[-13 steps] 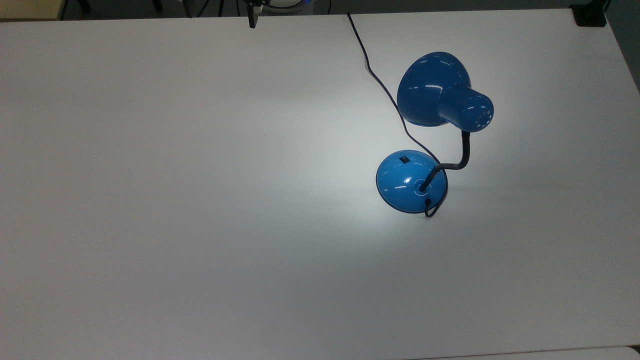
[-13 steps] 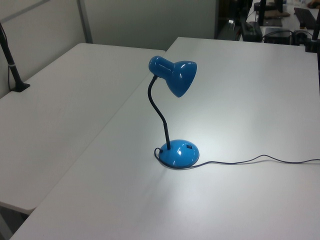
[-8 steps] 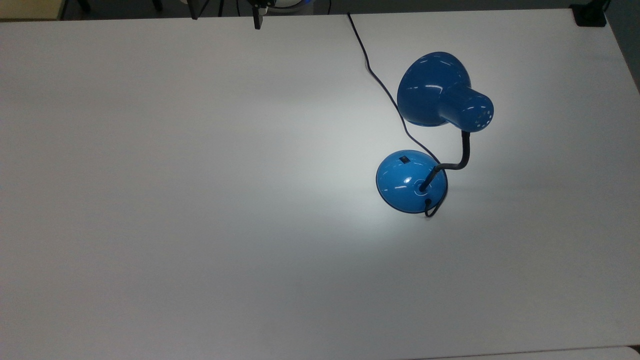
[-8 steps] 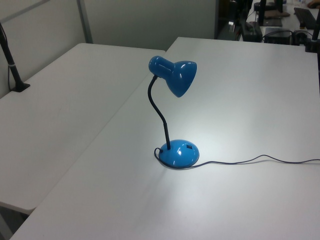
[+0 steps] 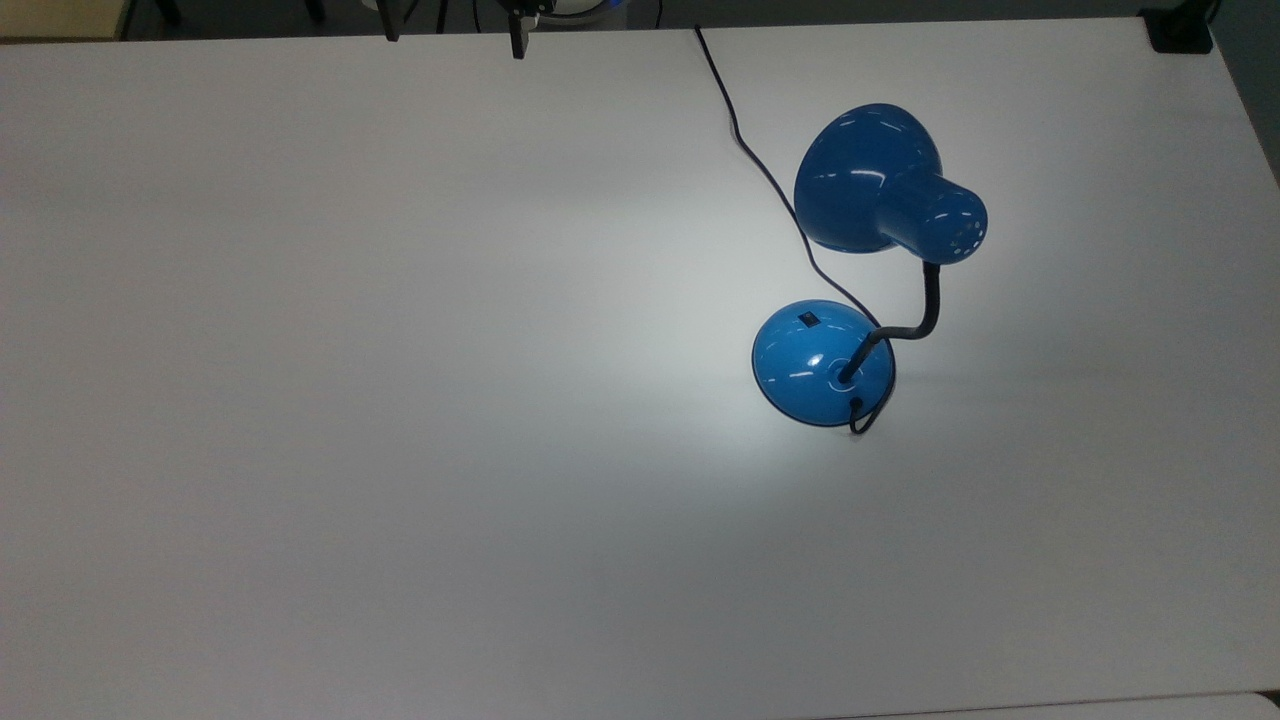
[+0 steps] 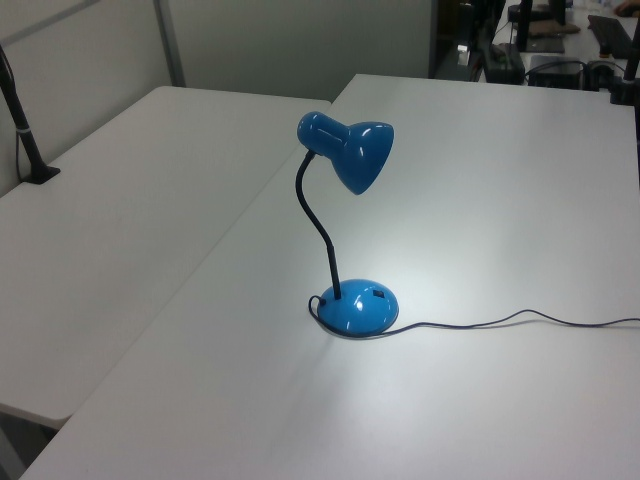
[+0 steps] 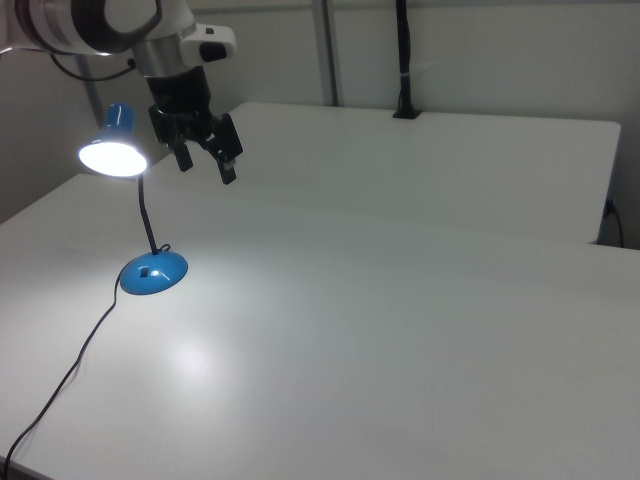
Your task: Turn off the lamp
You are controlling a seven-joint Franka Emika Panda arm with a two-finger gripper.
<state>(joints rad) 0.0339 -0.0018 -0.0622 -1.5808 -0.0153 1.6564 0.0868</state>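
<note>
Upper left of right view: tool (image 7: 206, 160) hangs above desk (image 7: 400, 300), fingers spread, empty. Lamp (image 7: 152, 273) lit at left. Descend onto base switch (image 5: 808, 320); press with one fingertip, gently, avoid gooseneck (image 5: 920, 315).

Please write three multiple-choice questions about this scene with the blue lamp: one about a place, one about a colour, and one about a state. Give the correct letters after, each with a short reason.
1. In the top view, where is the switch on the base?
A. upper left part
B. lower right edge
C. on the shade

2. What colour is the gooseneck?
A. blue
B. black
C. white

3. What state is the lamp in?
A. lit
B. dark
C. tipped over

Answers:
1. A, the small black switch sits on the dome's upper left.
2. B, it is black between the blue parts.
3. A, the shade glows white in the right view.
</note>
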